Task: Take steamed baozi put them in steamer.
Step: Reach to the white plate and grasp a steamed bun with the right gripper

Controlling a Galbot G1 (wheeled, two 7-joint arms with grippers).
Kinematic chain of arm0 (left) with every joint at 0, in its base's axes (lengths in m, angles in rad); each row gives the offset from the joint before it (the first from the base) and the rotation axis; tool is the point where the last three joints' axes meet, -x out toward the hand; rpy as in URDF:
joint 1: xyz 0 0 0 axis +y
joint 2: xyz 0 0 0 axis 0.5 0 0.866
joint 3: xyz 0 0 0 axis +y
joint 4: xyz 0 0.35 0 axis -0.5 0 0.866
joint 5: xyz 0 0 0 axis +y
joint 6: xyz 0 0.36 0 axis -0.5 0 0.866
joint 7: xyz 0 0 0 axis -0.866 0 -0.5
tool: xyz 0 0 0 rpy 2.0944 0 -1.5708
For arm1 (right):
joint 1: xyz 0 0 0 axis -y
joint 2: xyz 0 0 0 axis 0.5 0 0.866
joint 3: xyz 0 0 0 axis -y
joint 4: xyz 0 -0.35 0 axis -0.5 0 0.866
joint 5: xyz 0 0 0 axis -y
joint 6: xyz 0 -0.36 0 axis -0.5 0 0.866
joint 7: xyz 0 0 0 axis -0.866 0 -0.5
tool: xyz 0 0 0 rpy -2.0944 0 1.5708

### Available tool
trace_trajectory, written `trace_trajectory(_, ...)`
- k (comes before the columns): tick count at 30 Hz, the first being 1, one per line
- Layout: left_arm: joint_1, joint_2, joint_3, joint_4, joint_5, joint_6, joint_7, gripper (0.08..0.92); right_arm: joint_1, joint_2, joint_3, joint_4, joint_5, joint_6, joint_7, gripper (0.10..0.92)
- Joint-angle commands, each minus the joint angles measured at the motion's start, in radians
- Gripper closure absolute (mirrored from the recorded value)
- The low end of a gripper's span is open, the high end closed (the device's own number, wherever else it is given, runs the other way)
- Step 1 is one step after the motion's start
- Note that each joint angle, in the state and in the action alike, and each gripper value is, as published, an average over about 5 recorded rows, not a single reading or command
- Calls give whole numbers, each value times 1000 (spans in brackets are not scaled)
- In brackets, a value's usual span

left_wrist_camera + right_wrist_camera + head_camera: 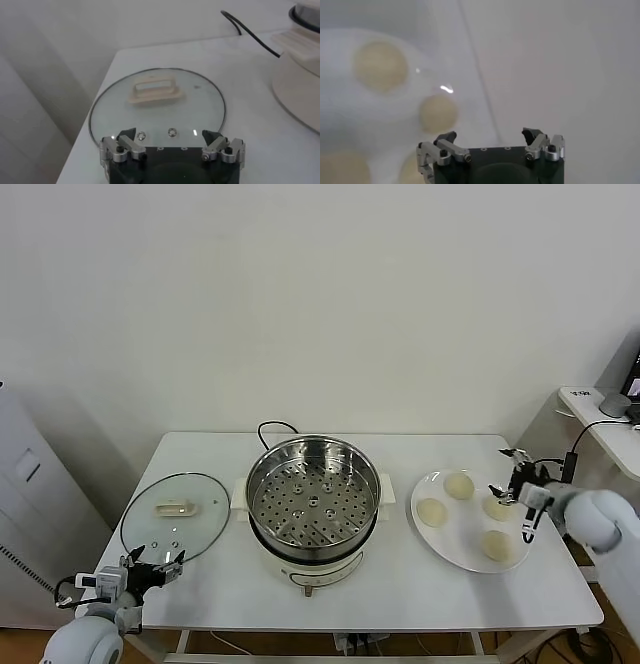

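While all four steamed baozi sit on a flat white plate at the right of the white bench, the steamer stands open and empty at centre, its perforated tray bare. The right tool hovers with fingers spread over the plate's far edge, grasping nothing. The left tool, also released, waits near the glass lid. The buns look soft: a hard pinch could dent one, and a shallow grip on a smooth dome could let it slip. They are round, cream-white, smooth, set apart from one another.
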Motion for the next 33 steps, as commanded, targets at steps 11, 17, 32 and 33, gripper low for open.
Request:
trace_trajectory(11, 2, 2, -2, 3, 2, 2, 0, 177, 586, 148, -536, -483, -10, 189, -362, 203)
trace_trajectory(17, -2, 4, 2, 3, 3, 4, 0, 177, 590, 211, -543, -570, -31, 220, -347, 203)
trace_trajectory(32, 5, 9, 4, 6, 3, -2, 2, 177, 527, 300, -473, -690, -111, 225, -230, 203)
trace_trajectory(33, 5, 9, 4, 6, 3, -2, 2, 177, 522, 304, -466, -693, -112, 223, -224, 203)
